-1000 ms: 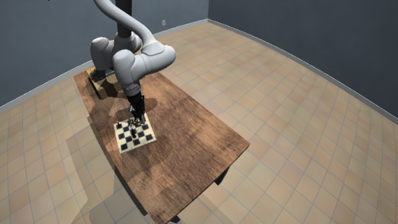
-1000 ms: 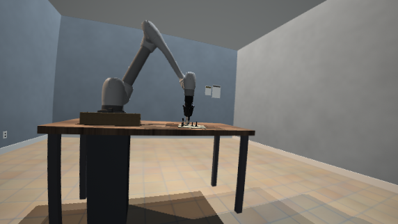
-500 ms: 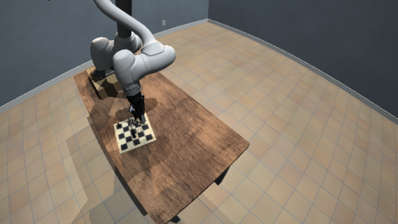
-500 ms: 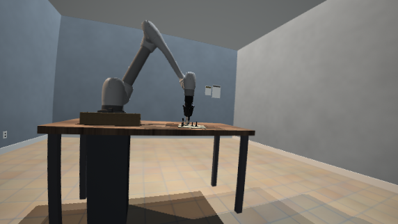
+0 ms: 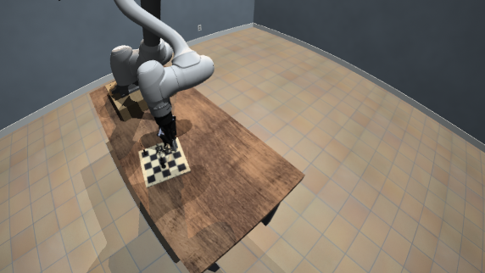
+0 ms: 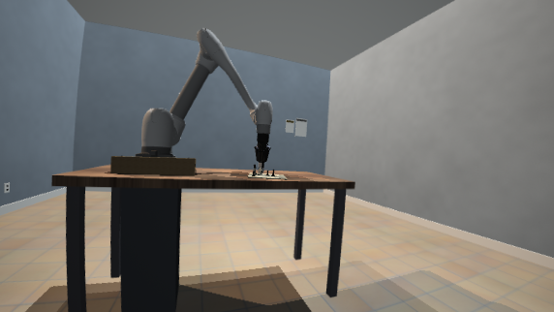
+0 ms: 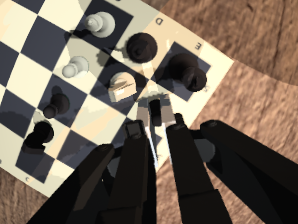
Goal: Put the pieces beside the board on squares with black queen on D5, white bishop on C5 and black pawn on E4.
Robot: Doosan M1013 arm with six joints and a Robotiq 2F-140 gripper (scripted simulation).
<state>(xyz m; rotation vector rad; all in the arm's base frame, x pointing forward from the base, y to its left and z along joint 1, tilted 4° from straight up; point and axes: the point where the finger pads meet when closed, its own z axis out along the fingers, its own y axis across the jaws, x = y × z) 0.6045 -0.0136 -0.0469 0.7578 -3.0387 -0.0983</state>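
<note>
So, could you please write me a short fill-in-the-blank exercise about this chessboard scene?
The gripper stands over the chessboard, shut on a ___ pawn.
The piece nearest the edge letter D is ___.
The board lies on a ___ table with dark legs.
Missing words: black; black; wooden.
</note>
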